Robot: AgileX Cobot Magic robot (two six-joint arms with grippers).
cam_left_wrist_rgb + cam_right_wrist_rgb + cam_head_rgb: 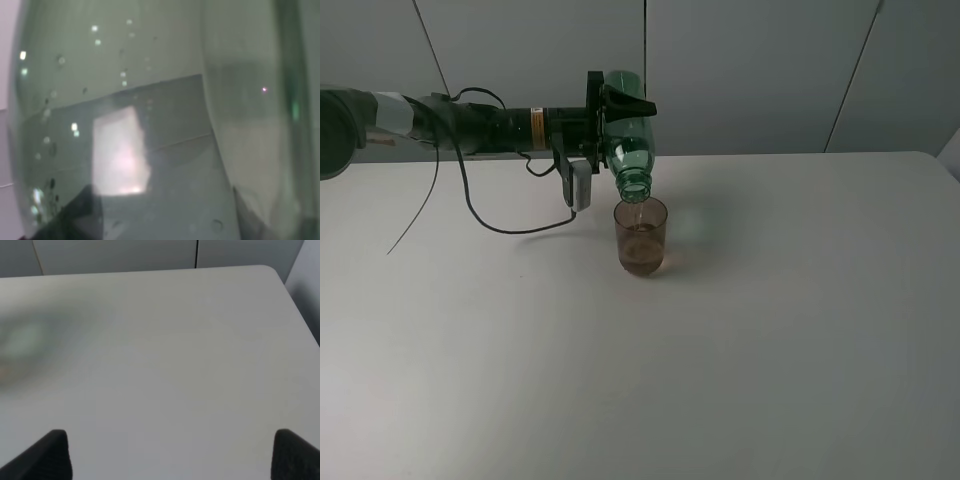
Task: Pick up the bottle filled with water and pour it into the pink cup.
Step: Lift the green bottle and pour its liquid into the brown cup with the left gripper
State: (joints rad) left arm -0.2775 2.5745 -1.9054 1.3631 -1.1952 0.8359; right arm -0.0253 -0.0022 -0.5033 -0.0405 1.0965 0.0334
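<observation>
My left gripper (616, 104) is shut on the green transparent bottle (629, 135) and holds it tipped mouth down over the pink cup (641, 236). A thin stream of water runs from the bottle's mouth into the cup, which stands upright on the white table (770, 330) and holds some water. In the left wrist view the bottle's green wall (150, 125) fills the picture. My right gripper (170, 452) shows only its two dark fingertips (50, 455), wide apart and empty, over the bare table; it is out of the exterior high view.
A black cable (510, 225) hangs from the left arm and loops onto the table left of the cup. The table's far edge meets a grey panelled wall (770, 70). The table's right corner shows in the right wrist view (280, 277).
</observation>
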